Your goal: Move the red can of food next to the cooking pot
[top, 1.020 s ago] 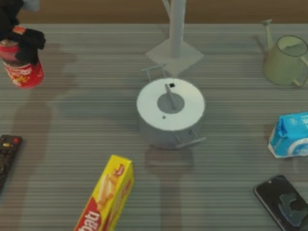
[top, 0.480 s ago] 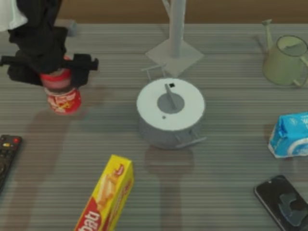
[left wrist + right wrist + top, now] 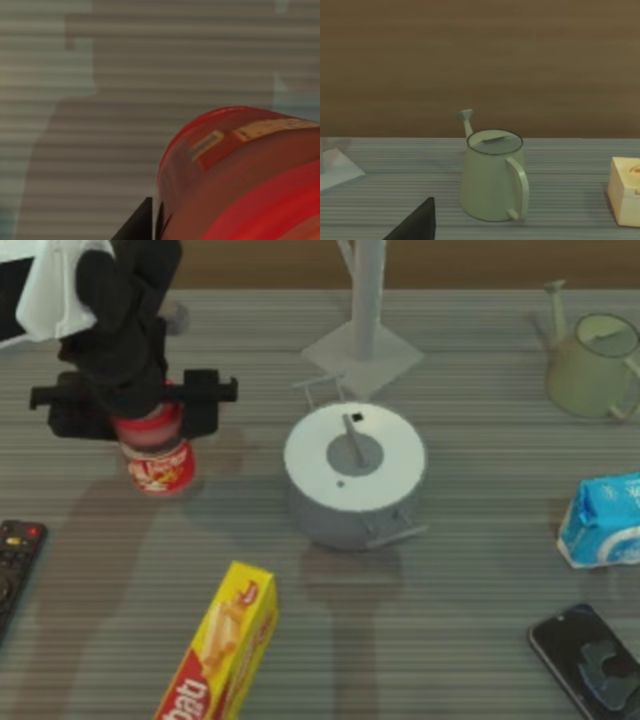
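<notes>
Since the earlier frames the left tool (image 3: 150, 410) has carried the red can of food (image 3: 160, 462) rightward from the bench's far-left edge, gripping its top. Released here, it lands well short of the cooking pot (image 3: 354, 476); overshooting could knock the pot's handle.

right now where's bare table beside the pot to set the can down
Bare strip on the cooking pot's left, between it and the red can of food in the left gripper. Tighter behind, by the grey stand; the yellow box crowds front-left.
</notes>
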Available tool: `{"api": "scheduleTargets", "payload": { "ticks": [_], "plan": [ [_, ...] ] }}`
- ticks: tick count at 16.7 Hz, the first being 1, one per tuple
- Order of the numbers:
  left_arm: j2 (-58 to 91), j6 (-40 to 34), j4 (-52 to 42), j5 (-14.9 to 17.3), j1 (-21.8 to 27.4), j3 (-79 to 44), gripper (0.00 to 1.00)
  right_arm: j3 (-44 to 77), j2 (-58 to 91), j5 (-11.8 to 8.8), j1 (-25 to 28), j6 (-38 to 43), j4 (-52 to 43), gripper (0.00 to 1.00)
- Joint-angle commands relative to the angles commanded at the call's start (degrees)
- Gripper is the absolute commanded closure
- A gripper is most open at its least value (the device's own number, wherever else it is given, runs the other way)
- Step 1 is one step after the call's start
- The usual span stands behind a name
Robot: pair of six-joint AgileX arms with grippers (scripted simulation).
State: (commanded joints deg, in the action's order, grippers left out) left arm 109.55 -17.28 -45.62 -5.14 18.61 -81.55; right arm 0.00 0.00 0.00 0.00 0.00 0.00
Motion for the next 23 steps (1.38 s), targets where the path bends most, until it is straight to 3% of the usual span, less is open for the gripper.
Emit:
{"api": "scheduleTargets", "payload": {
  "ticks": [13, 23],
  "plan": [
    [5.40, 0.56, 9.54, 0.20, -0.51, 4.09, 1.00, 0.00, 0.00, 0.00, 0.00, 0.00, 0.00, 0.00],
    [5.40, 0.56, 9.54, 0.20, -0.51, 4.09, 0.25, 0.00, 0.00, 0.00, 0.00, 0.00, 0.00, 0.00]
  ]
}}
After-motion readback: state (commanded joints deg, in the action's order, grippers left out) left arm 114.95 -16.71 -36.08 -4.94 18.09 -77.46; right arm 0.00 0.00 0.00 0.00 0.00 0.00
